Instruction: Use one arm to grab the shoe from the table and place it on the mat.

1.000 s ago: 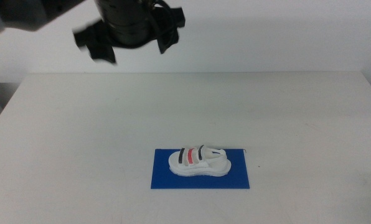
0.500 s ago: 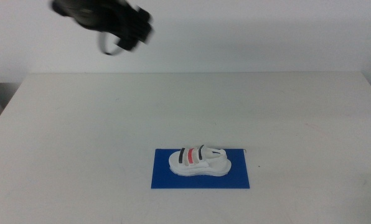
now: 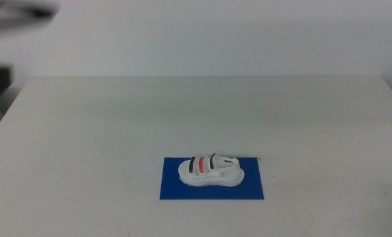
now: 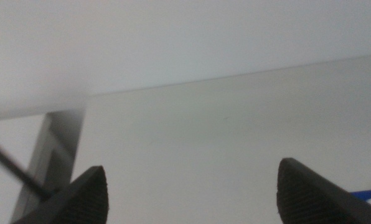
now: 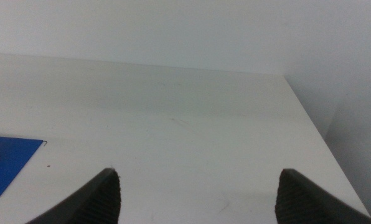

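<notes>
Small white sandal-like shoe with black and red straps [image 3: 210, 170] lying on its sole on the flat deep-blue rectangular mat [image 3: 173, 187], near the front of the plain white tabletop [image 3: 117, 125]. Left gripper [image 4: 192, 190] spread wide, empty, above the table's left edge. Right gripper [image 5: 198, 193] likewise spread, empty, beside the mat.

I see a plain white wall [image 3: 216, 33] filling the whole background of my middle view, evenly lit. On my left wrist feed, a grey upright post [image 4: 53, 146] stands just below the wall; I cannot tell what it belongs to. On my right wrist feed, a duller grey surface [image 5: 360, 143] lies below the wall.
</notes>
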You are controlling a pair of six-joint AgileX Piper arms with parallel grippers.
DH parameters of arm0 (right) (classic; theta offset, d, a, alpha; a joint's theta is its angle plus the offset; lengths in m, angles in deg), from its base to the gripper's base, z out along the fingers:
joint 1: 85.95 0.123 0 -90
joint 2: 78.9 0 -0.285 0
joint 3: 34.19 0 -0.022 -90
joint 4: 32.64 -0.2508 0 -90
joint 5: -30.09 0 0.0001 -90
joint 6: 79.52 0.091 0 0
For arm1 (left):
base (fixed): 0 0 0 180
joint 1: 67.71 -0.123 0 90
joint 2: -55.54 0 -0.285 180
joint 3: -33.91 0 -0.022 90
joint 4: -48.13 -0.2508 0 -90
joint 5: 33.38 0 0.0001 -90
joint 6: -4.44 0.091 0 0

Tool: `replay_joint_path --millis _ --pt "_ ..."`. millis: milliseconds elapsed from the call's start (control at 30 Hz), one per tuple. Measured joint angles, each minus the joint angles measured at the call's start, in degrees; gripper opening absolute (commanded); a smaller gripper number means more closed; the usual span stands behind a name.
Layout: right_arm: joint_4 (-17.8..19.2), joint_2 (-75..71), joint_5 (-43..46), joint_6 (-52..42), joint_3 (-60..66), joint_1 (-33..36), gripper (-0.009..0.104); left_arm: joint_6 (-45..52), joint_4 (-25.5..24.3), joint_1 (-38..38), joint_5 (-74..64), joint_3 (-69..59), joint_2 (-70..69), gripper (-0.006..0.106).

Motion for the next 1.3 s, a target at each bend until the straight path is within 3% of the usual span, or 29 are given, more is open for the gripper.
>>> replay_joint_path --millis 167,633,833,1300 --pt "0.0 0.0 0.0 0.0 0.0 0.0 0.064 0.0 0.77 -4.32 3.47 -13.74 -12.0 0.093" --pt "0.0 0.0 0.0 0.0 0.0 0.0 0.064 -0.05 4.96 -4.75 13.99 -37.5 -33.71 0.093" --pt "0.0 0.0 0.0 0.0 0.0 0.0 0.064 1.64 8.96 -4.75 17.86 -47.06 -44.31 0.093" --pt "0.0 0.0 0.0 0.0 0.0 0.0 0.064 1.87 11.97 -4.79 19.06 -51.02 -45.97 0.093"
